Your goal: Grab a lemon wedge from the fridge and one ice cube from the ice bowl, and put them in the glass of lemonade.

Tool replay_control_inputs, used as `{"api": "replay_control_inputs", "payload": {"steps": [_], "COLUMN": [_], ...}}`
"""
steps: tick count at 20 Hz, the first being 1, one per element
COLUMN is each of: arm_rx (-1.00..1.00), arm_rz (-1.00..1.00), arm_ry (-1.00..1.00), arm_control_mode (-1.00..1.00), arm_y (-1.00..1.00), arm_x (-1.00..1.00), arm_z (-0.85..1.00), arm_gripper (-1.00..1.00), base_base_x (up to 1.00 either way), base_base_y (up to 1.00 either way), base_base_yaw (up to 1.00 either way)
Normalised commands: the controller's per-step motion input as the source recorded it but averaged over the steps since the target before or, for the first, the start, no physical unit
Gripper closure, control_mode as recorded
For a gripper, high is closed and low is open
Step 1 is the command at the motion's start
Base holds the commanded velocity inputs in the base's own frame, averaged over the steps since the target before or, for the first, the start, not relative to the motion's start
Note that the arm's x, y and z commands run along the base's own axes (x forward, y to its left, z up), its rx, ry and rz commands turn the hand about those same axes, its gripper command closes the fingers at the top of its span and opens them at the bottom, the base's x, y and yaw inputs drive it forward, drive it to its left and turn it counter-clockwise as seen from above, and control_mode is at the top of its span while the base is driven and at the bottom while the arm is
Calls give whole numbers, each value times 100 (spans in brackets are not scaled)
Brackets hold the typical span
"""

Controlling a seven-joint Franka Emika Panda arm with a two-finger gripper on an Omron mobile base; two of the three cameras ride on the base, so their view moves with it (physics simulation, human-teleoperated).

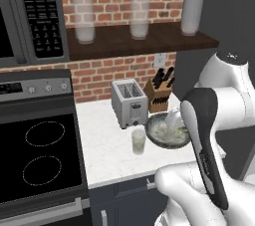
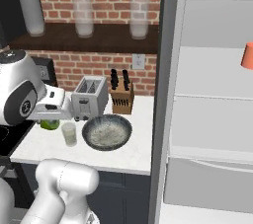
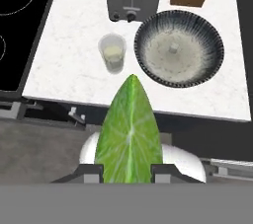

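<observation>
My gripper (image 3: 128, 171) is shut on the lemon wedge (image 3: 129, 129), a bright yellow-green slice standing between the two fingertips. In the right base view the wedge (image 2: 49, 124) hangs just left of the glass of lemonade (image 2: 69, 133). In the hand view the glass (image 3: 113, 53) sits on the white counter just beyond the wedge's tip. Right of it rests the ice bowl (image 3: 179, 48), dark-rimmed, with a small cube near its middle. The fridge (image 2: 212, 94) stands open at the right, its white shelves showing.
A silver toaster (image 2: 90, 97) and a knife block (image 2: 122, 97) stand behind the glass and the bowl (image 2: 106, 131). The black cooktop (image 1: 40, 155) borders the counter on the left. An orange mug (image 2: 248, 55) sits on a fridge shelf. Frosted jars (image 1: 83, 18) line the wall shelf.
</observation>
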Motion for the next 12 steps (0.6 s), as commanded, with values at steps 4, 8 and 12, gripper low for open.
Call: {"api": "replay_control_inputs", "payload": {"steps": [4, 8, 12], "arm_rx": [1, 0, 0], "arm_rz": [-21, -12, -2], "arm_ry": [2, 1, 6], "arm_control_mode": [-100, -100, -100], "arm_y": [64, 41, 16], "arm_x": [47, 62, 86], "arm_z": [-63, -55, -41], "arm_gripper": [100, 100, 100], "base_base_x": [0, 0, 0], "base_base_y": [0, 0, 0], "base_base_yaw": [0, 0, 0]}}
